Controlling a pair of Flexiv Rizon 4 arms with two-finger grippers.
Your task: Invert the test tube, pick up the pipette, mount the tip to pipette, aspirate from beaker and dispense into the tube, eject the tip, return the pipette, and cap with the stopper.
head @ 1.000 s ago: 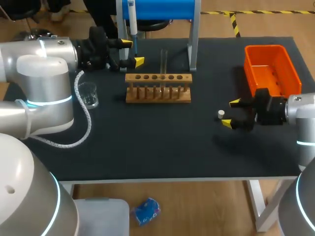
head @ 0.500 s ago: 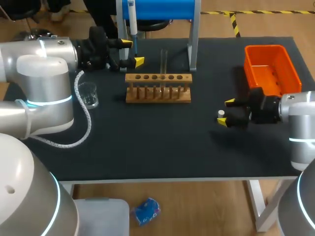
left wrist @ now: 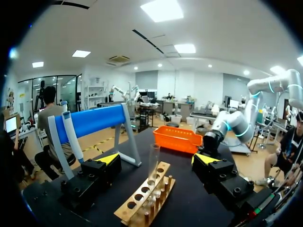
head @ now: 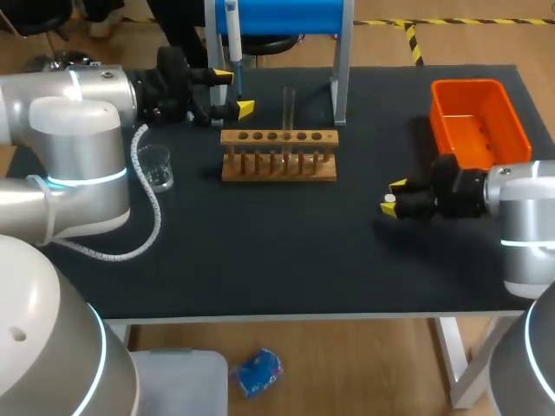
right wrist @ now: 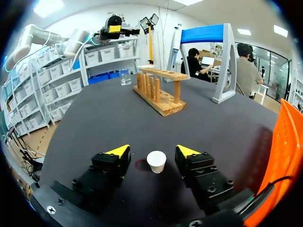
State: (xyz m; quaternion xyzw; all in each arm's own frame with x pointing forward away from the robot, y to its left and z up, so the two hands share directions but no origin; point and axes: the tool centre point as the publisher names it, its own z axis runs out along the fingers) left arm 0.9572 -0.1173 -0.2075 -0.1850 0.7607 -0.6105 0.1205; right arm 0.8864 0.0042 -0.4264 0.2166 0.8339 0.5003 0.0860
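Right pincer (right wrist: 152, 151) stands wide and low over the table (right wrist: 94, 123), with the white stopper (right wrist: 156, 161) upright between its 2 fingers, touching neither. Left pincer (head: 234, 93) is also wide, near the hanging pipette (head: 232, 39). The test tube (head: 289, 108) stands upright in the wooden rack (head: 277, 160).

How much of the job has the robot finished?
It looks partly finished. The test tube stands upright in the wooden rack, and the pipette hangs on the blue stand, beside the open left gripper. The open right gripper straddles the white stopper on the table, not gripping it yet. Left to do: grab the stopper and cap the tube. I cannot see any liquid inside.
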